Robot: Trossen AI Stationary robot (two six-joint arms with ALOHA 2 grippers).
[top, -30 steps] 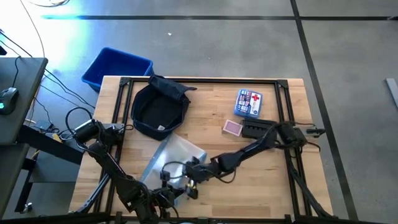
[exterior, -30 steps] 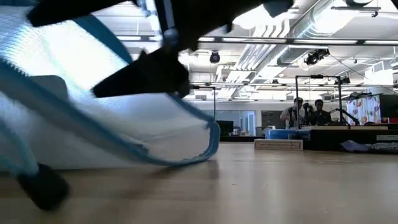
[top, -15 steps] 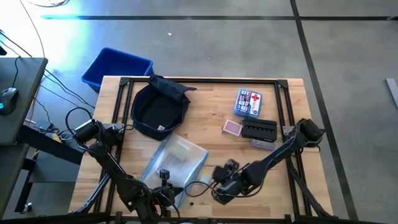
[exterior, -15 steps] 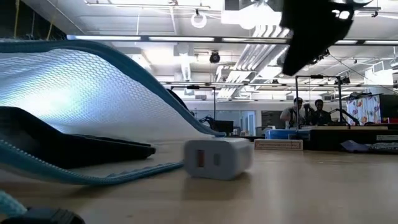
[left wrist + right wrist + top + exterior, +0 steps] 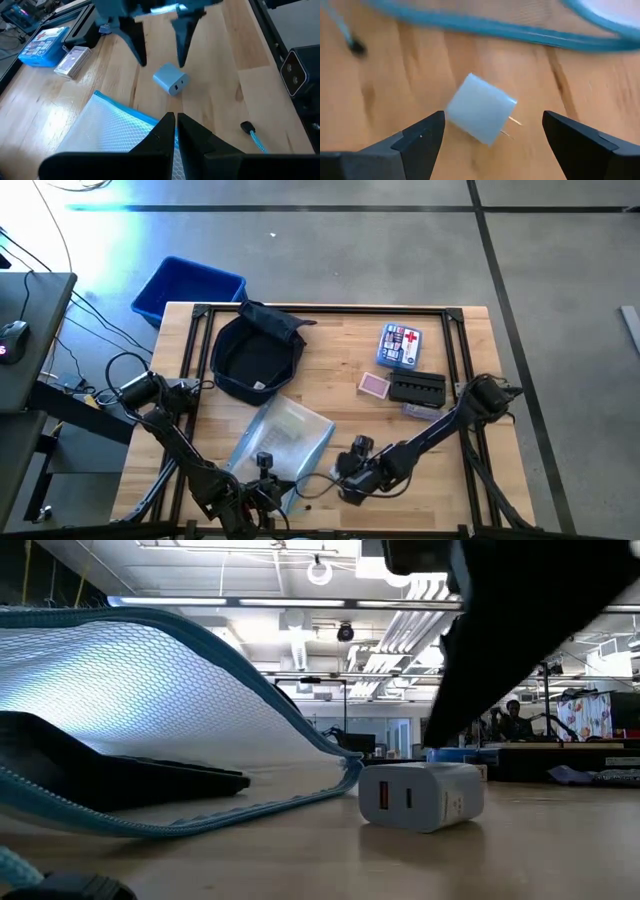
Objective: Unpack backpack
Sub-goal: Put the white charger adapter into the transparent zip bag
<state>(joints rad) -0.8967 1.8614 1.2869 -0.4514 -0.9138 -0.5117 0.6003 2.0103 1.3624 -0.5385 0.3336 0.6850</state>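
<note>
The navy backpack lies open on the table's far left part, untouched. A clear mesh pouch with a blue zip edge lies near the front edge. Its upper layer is raised, so the mouth gapes. A white charger block lies on its side on the wood just outside that mouth. My right gripper hovers open above it, one finger on each side, touching nothing. My left gripper is shut at the pouch's edge. My left gripper pinches the pouch's blue-edged mouth rim between its two shut fingers, coming from the table's near side. In the low view the upper mesh layer stands raised while the lower layer rests on the table.
A first-aid box, a card deck and a black case lie at the table's right. A blue bin stands on the floor beyond the far left corner. A cable end lies near the charger.
My right gripper has drawn back out of the pouch's mouth toward the table's right and near edge, and the white charger now lies on the wood outside the pouch. The pouch's lower layer, lifted a second ago, has sunk back onto the table. The charger has since shifted slightly away from the pouch.
</note>
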